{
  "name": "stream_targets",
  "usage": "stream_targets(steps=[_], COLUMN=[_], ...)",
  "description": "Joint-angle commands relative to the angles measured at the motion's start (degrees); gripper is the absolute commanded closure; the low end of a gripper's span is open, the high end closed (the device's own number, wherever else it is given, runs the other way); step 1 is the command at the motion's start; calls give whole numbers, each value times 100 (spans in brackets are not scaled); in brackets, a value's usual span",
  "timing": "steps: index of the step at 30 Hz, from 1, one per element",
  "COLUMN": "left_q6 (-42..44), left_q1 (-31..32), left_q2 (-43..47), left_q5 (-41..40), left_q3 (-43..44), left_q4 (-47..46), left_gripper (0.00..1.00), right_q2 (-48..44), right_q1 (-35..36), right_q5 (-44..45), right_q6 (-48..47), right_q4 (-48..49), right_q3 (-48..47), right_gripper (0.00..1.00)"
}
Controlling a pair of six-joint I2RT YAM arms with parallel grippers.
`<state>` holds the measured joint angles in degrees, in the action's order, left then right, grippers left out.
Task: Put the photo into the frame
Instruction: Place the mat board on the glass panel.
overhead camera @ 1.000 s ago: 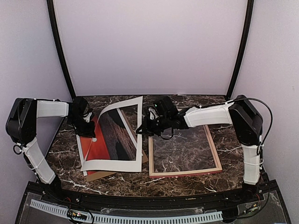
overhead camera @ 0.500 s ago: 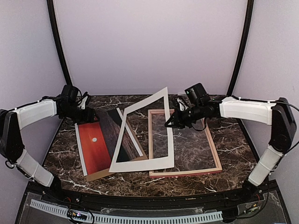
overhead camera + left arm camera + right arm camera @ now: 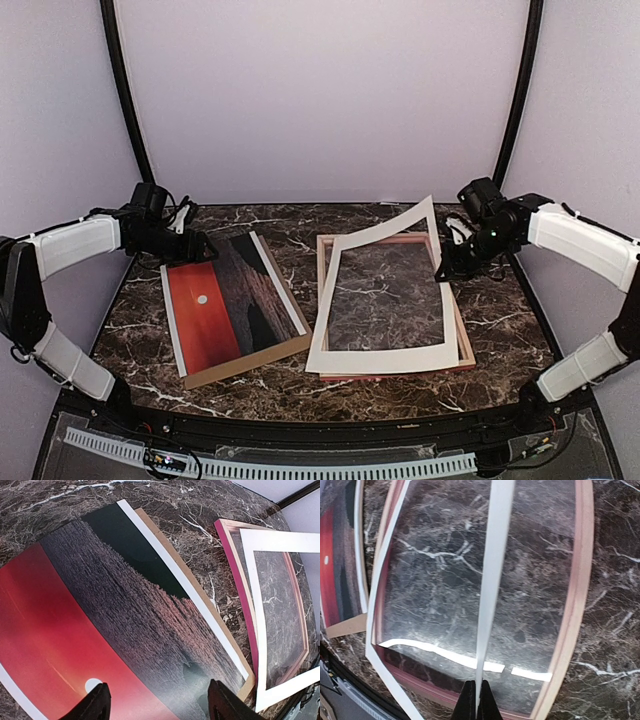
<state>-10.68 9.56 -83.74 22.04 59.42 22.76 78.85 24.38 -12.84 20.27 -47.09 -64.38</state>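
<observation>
We count one photo (image 3: pixel 230 310), flat on the left half of the marble table (image 3: pixel 300 222), sunset side up. Under it there's one brown backing board (image 3: pixel 240 366), peeking out along the near and right edges. One frame (image 3: pixel 322 262) lies flat just to the right, pink outer face showing in the left wrist view, and marble shows through its opening.

One white mat (image 3: pixel 375 358) sits over that frame, and that's what's going in first. Its near edge is down across the frame's near rail and its far right corner is lifted off, so it tilts over the opening. Photo and frame lie side by side, not touching.

Two arms are in play. The left one reaches along the left side, and the left gripper (image 3: pixel 195 245) hovers above the photo's far edge. Its jaws are spread wide with nothing between them, only the print below. The right arm bends in from the right, and the right gripper (image 3: pixel 445 268) is clamped tight on the mat's right edge. From its wrist view we see the mat running edge-on out of the closed fingers (image 3: pixel 470 702)
</observation>
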Motion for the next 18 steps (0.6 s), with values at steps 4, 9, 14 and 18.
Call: stream_targets(steps=[4,9,14,18], left_q6=[69,88,79,75], left_q1=[37,41,46,66], left_q2=[-65,-48,-45,-65], left_q5=[187,167,143,128], left_q3=[-28,-48,-65,-70], left_q4=[9,19,19,25], left_gripper=[29,28,28,28], right_q2=[619,1175,1660,1850], right_q1=[-348,-408,-424,-438], right_q5=[899,750,754,864], right_q6=[-879,-1240,-1400,-1444], right_q4=[-739,-610,-511,-434], right_q3=[-461,-689,-915,-1054], right_gripper=[100,100,100,100])
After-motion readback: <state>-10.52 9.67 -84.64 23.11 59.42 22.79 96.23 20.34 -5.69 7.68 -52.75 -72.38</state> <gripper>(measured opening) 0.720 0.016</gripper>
